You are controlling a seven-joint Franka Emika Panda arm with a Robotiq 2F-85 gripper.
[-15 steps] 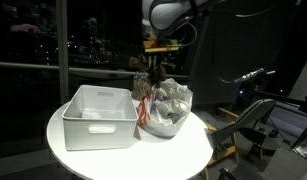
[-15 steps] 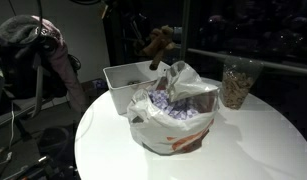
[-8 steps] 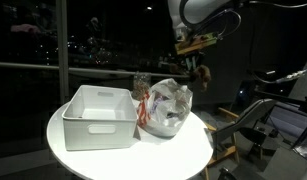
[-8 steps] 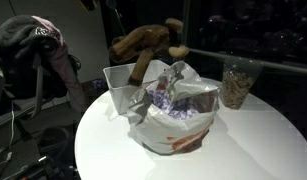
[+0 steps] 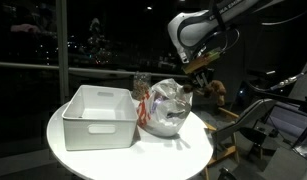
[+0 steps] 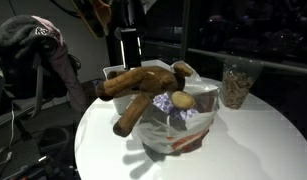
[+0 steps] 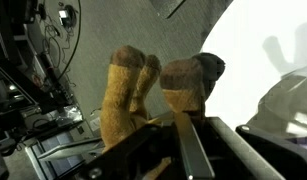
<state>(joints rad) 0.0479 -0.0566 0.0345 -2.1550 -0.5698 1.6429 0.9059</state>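
Note:
A brown plush toy (image 6: 143, 90) with long limbs hangs in the air, and my gripper (image 5: 200, 82) is shut on it. In an exterior view the plush toy (image 5: 209, 88) is beside the far side of a white plastic bag (image 5: 165, 108), just past the table's edge. In the other exterior view it hangs in front of the plastic bag (image 6: 183, 128), above the table. The wrist view shows the plush toy (image 7: 133, 85) pinched at my gripper (image 7: 178, 122), with one metal finger (image 7: 190, 152) in the foreground.
A white rectangular bin (image 5: 93, 115) stands beside the bag on the round white table (image 5: 193, 150). A clear jar (image 6: 234, 85) with brown contents stands behind the bag. A chair with clothes (image 6: 38, 45) and dark equipment (image 5: 273, 115) surround the table.
My arm has swung from above the bin and bag to the bag's far side and come lower, carrying the plush toy with it. The grip has stayed shut.

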